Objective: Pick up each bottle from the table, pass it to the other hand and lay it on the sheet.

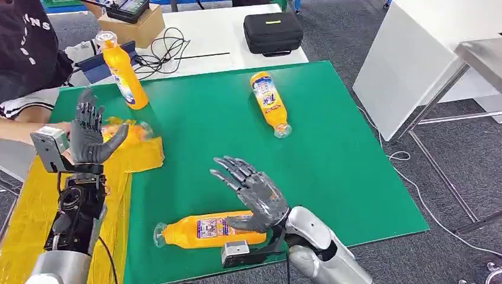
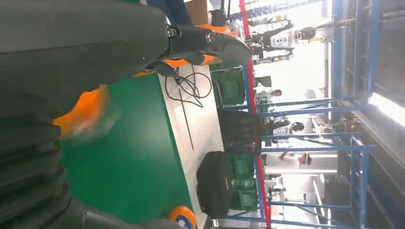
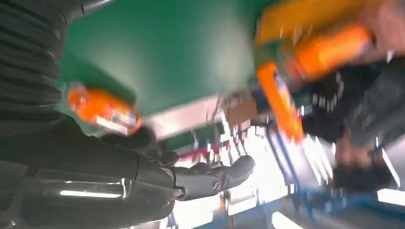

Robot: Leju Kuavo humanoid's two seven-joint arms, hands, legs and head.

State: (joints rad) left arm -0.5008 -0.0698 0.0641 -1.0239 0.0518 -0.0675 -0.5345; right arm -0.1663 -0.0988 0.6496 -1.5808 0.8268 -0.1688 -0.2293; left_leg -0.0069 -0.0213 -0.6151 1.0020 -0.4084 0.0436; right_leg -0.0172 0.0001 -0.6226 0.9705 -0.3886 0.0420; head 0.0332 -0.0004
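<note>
1. The green mat [image 1: 331,165] is taken as the landmark. Three orange bottles are seen on it: a near bottle [image 1: 204,231] lying on its side at the mat's front edge, a far bottle [image 1: 271,103] lying near the mat's back edge with its cap toward the front, and an upright bottle [image 1: 125,71] standing at the back-left corner.
2. A yellow sheet [image 1: 26,219] is spread over the mat's left part. A blurred orange shape [image 1: 133,130] is seen on its far end; it is probably a laid bottle, but this cannot be settled.
3. The right hand [image 1: 254,198] is held over the near bottle with its fingers spread; nothing is gripped.
4. The left hand [image 1: 89,133] is raised above the sheet, palm upright and fingers apart; nothing is held.
5. The bottles are judged to be thin plastic: fairly light, smooth, round and apt to roll or slip, and liable to dent if squeezed hard.
6. The near bottle is best taken round its labelled middle, leaving an end free for the left hand at the pass.
</note>
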